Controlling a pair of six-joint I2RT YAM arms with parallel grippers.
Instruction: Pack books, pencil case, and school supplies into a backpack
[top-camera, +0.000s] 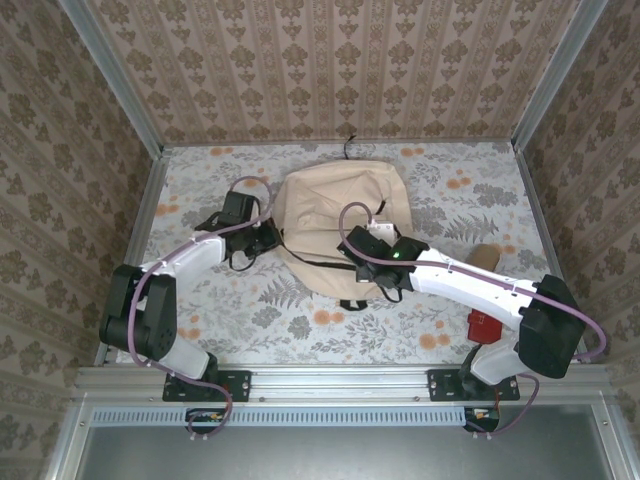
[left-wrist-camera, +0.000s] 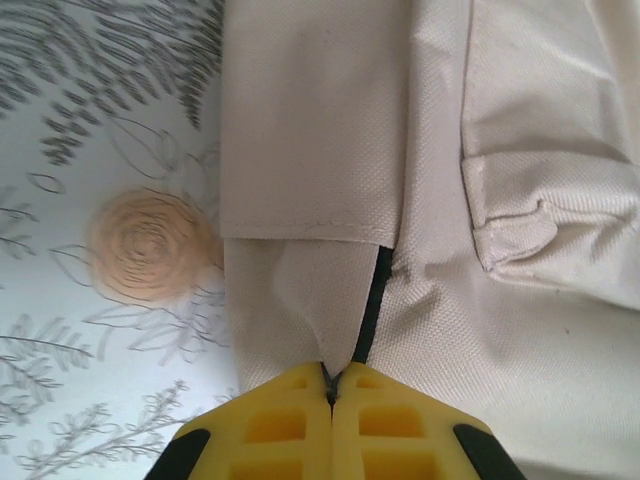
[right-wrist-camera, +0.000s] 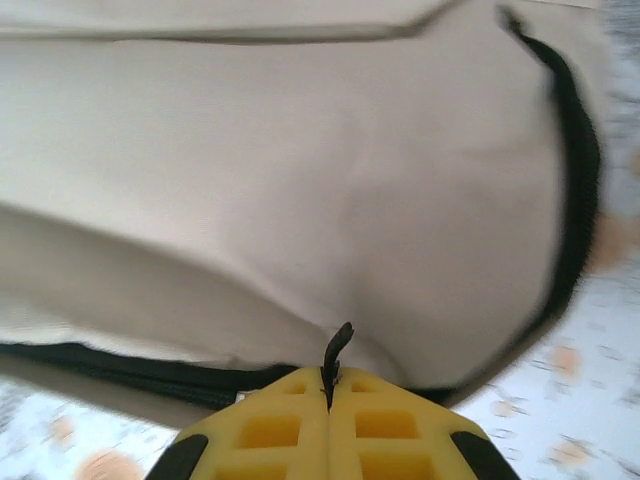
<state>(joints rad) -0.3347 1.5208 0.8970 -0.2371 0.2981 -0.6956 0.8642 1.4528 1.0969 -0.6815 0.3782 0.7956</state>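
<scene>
The beige backpack (top-camera: 335, 205) lies flat in the middle of the table, its black top loop (top-camera: 350, 150) toward the near edge. My left gripper (top-camera: 268, 238) is at its left edge, shut on a pinched fold of beige fabric (left-wrist-camera: 300, 300) beside the dark zipper line (left-wrist-camera: 372, 305); the yellow fingers (left-wrist-camera: 290, 420) meet tip to tip. My right gripper (top-camera: 352, 246) is over the pack's near right part, shut on a small dark zipper pull (right-wrist-camera: 336, 350) next to the black zipper (right-wrist-camera: 575, 200). The books are out of view.
A small flat red square thing (top-camera: 484, 325) lies near the right arm's base. A tan rounded thing (top-camera: 485, 255) shows partly behind the right arm; I cannot tell whether it is the pencil case. Patterned walls close in the table on three sides.
</scene>
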